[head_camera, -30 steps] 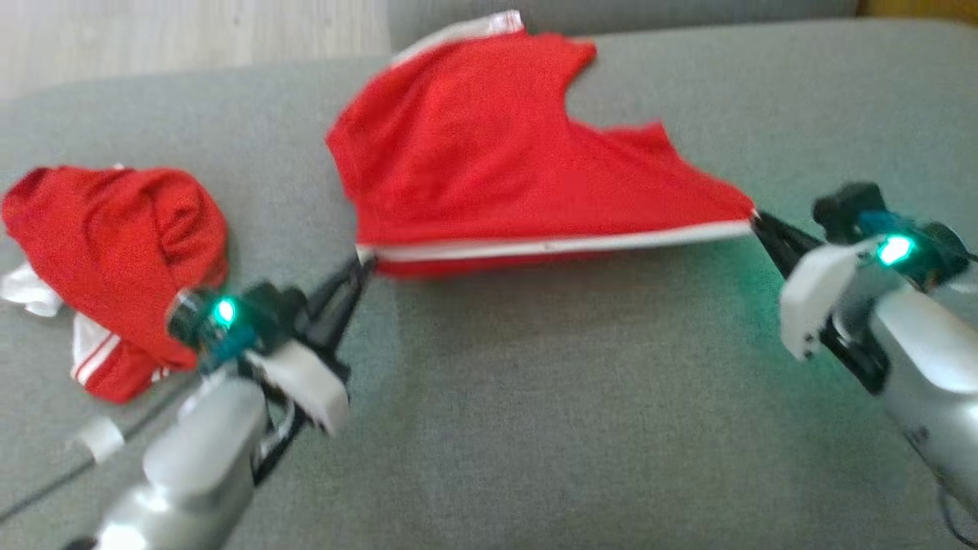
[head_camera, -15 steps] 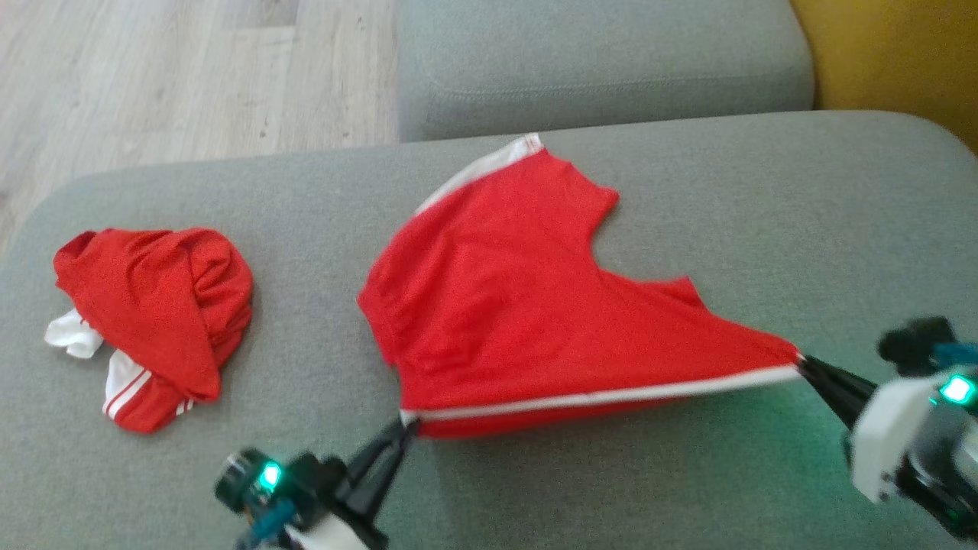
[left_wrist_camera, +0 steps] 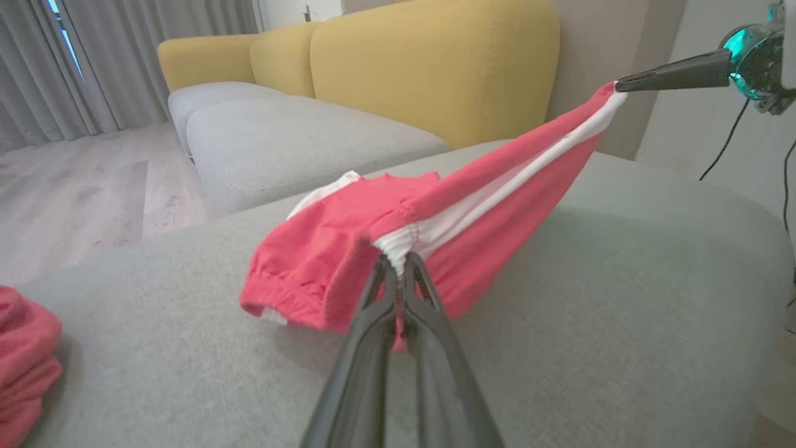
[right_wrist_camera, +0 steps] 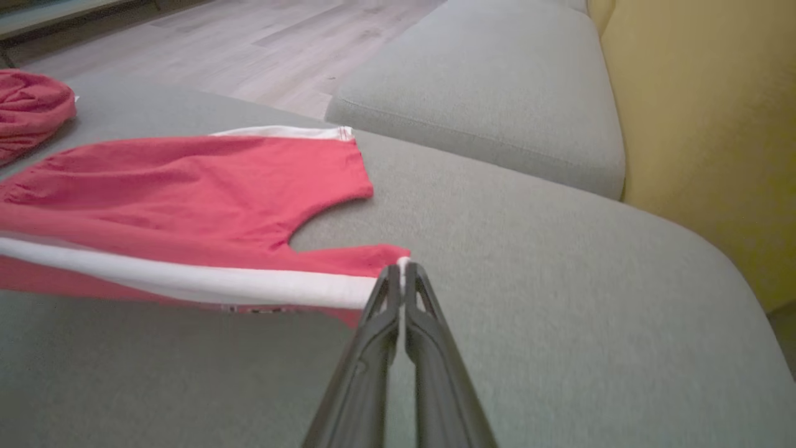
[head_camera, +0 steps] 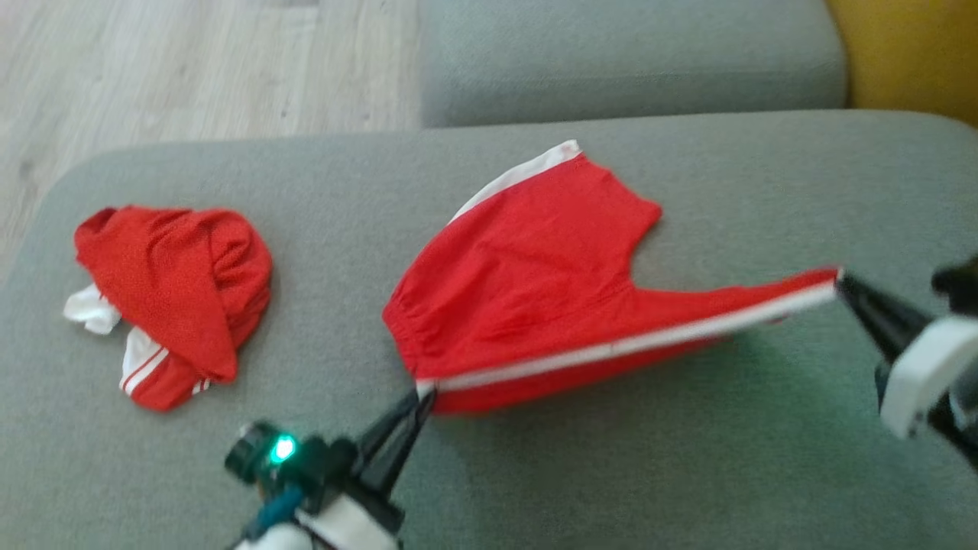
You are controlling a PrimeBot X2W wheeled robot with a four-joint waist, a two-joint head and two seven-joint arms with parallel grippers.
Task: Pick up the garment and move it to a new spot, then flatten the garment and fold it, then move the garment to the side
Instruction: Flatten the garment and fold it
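- Tool status?
- I read left tool (head_camera: 422,393) clamped on one garment (head_camera: 535,298) corner, right tool (head_camera: 842,281) clamped on the opposite corner. Garment spans between both tools, remainder lying on the sofa (head_camera: 688,458) beyond them.

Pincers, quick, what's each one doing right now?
Left pincer: closed, holding one end of the red garment.
Right pincer: closed, holding its other end, lifted off the cushion.

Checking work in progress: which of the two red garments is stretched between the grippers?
The spread red garment with the white stripe, pinched at both ends by the left gripper and right gripper. The crumpled red garment lies apart, untouched.
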